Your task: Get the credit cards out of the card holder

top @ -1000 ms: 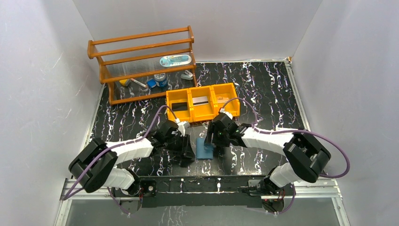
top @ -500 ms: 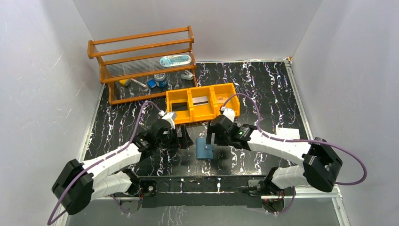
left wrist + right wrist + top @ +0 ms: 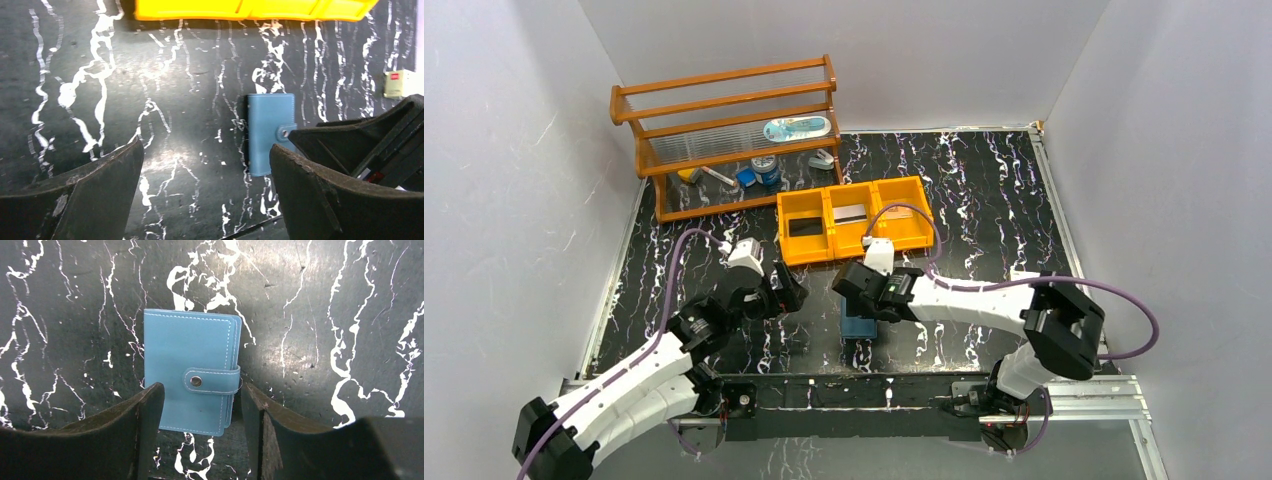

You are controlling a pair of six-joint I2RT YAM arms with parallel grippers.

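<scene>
The card holder (image 3: 187, 372), light blue and shut with its snap tab fastened, lies flat on the black marbled table (image 3: 984, 200). My right gripper (image 3: 200, 407) hovers just over the holder's near end, open. Its left finger overlaps the holder's edge and its right finger stands just beside the tab. My left gripper (image 3: 205, 170) is open wide with nothing in it, well to the left of the card holder (image 3: 267, 132). Two credit cards lie in the orange tray (image 3: 854, 250): a dark one (image 3: 804, 226) and a silver-grey one (image 3: 850, 213).
A wooden rack (image 3: 724, 130) with small items stands at the back left, just behind the tray. A small white box (image 3: 397, 83) lies to the right of the holder. Purple cables loop over both arms.
My left gripper has opened and drawn back to the left, away from the holder. The holder has stayed flat on the table. My right gripper has shifted left over it and its jaws have narrowed.
</scene>
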